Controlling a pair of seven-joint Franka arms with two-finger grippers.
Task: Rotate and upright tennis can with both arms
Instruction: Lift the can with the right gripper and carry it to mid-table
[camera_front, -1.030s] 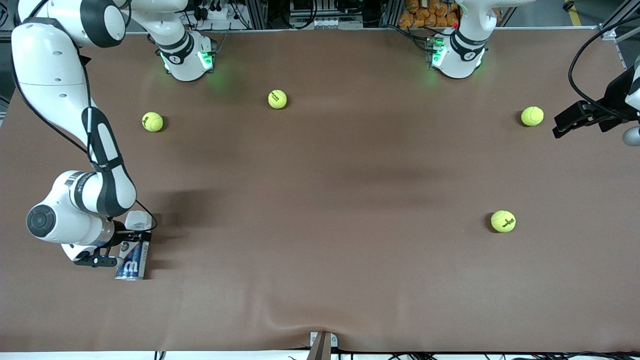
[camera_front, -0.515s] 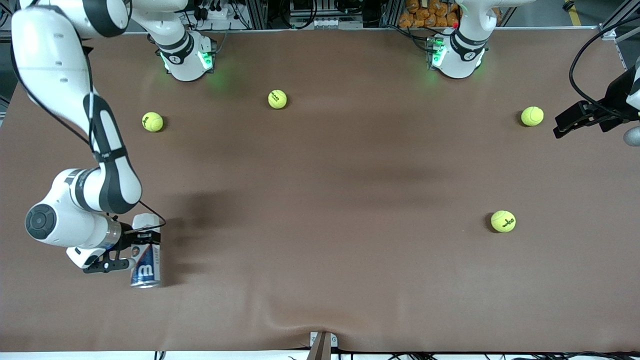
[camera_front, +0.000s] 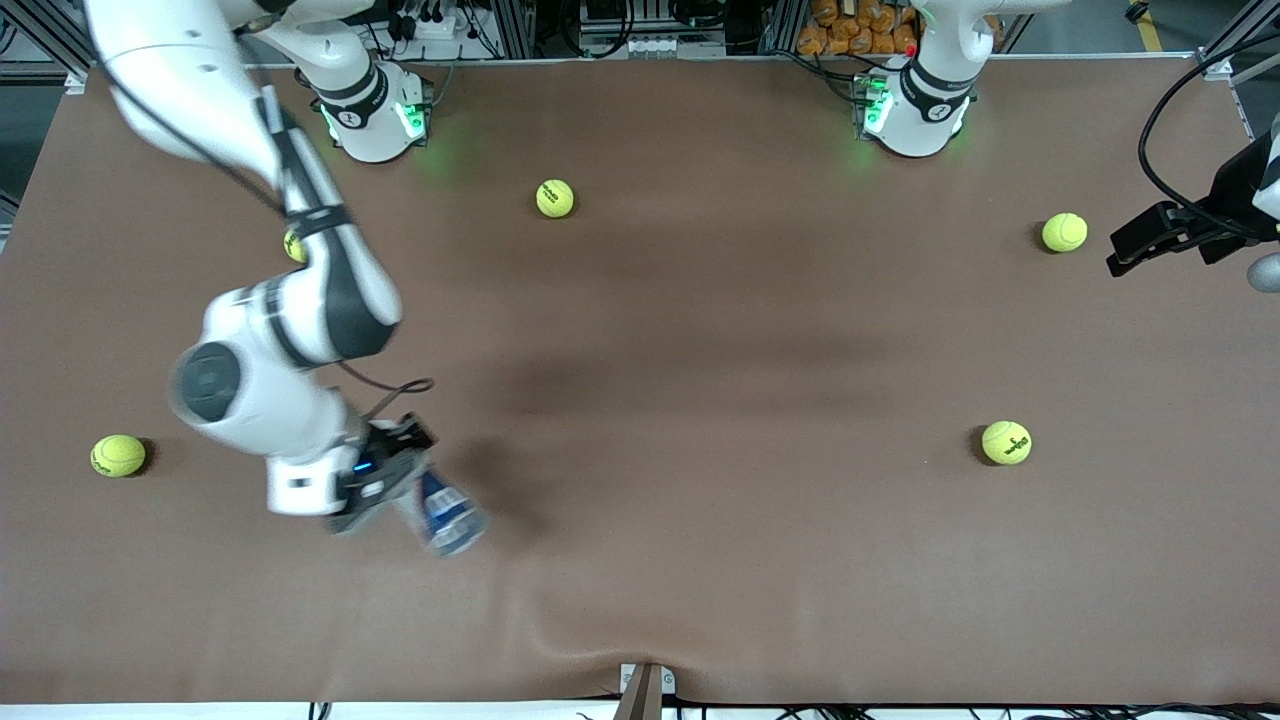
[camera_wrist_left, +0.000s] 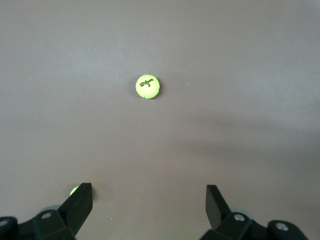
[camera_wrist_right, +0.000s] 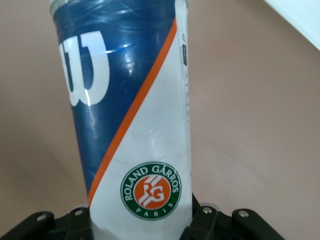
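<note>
The tennis can (camera_front: 445, 515), navy and white with a white "W" and an orange stripe, is tilted over the brown table cover toward the right arm's end. My right gripper (camera_front: 392, 482) is shut on its white end. In the right wrist view the tennis can (camera_wrist_right: 130, 125) fills the middle, and the right gripper (camera_wrist_right: 142, 226) clamps it between black fingers (camera_wrist_right: 205, 218). My left gripper (camera_front: 1135, 248) waits open over the left arm's end of the table. Nothing lies between the fingertips (camera_wrist_left: 80, 202) of the left gripper (camera_wrist_left: 149, 200).
Tennis balls lie scattered on the table: one (camera_front: 555, 198) near the bases, one (camera_front: 1064, 232) beside the left gripper, one (camera_front: 1006, 442) nearer the front camera, one (camera_front: 118, 455) at the right arm's end. The right arm half hides another (camera_front: 292, 246).
The right arm has swung the can from the table's end toward the middle and turned it to a slant. A ball it hid now shows. The left arm has not moved.
</note>
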